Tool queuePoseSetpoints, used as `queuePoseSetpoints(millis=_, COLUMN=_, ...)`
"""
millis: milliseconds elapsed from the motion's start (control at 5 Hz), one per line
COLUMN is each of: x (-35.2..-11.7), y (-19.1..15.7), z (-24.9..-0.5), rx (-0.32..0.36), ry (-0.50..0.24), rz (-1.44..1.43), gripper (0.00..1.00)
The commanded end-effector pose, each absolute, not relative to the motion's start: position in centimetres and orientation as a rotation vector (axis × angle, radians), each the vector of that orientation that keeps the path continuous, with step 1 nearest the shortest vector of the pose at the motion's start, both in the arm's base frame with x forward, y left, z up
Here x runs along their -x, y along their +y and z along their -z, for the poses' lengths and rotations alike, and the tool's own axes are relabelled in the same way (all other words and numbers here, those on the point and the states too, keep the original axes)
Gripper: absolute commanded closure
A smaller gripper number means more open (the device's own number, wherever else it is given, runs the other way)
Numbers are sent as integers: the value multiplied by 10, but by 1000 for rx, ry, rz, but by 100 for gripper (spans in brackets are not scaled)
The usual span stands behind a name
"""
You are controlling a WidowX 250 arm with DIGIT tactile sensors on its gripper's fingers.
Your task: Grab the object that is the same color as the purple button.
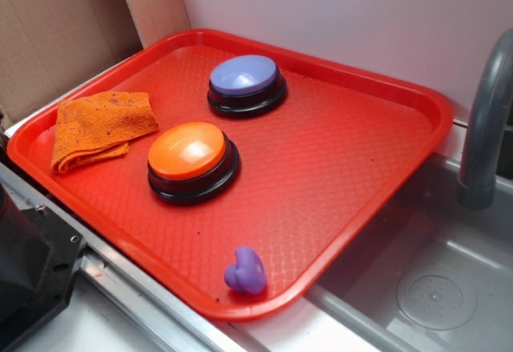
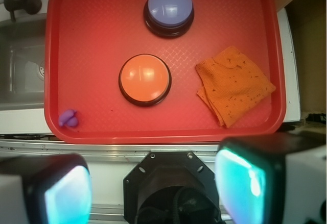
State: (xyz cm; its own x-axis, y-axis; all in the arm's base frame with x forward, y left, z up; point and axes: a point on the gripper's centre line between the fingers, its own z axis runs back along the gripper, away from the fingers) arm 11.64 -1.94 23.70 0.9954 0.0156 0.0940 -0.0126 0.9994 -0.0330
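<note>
The small glossy purple lumpy object point(image 1: 246, 271) lies on the red tray point(image 1: 361, 159) near its front edge; in the wrist view the object point(image 2: 68, 118) sits at the tray's point(image 2: 92, 45) lower left corner. The purple button point(image 1: 244, 84) with its black base stands at the tray's back; it also shows in the wrist view point(image 2: 169, 10). My gripper point(image 2: 153, 188) is open and empty, high above and outside the tray's near edge, over the robot base. The gripper only just shows in the exterior view, at the top left corner.
An orange-topped button point(image 1: 192, 161) stands mid-tray point(image 2: 145, 79). A folded orange cloth point(image 1: 98, 127) lies on the tray's left side point(image 2: 234, 84). A grey sink point(image 1: 433, 280) with a faucet point(image 1: 485, 127) is beside the tray. Cardboard point(image 1: 56, 31) stands behind.
</note>
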Motion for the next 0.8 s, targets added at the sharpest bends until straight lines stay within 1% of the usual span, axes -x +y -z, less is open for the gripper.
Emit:
queuePoseSetpoints(millis=0, x=-116, y=-19, z=-237, rx=32, ry=-94, rz=-14, gripper=0)
queuePoseSetpoints(millis=200, x=-143, y=-31, z=-226, rx=-26, ry=-121, rz=216, gripper=0)
queuePoseSetpoints(millis=400, x=-166, y=-54, z=-209, rx=-75, ry=-146, rz=468, gripper=0)
queuePoseSetpoints(millis=600, x=-179, y=-73, z=-188, rx=-48, ry=-209, rz=715, gripper=0)
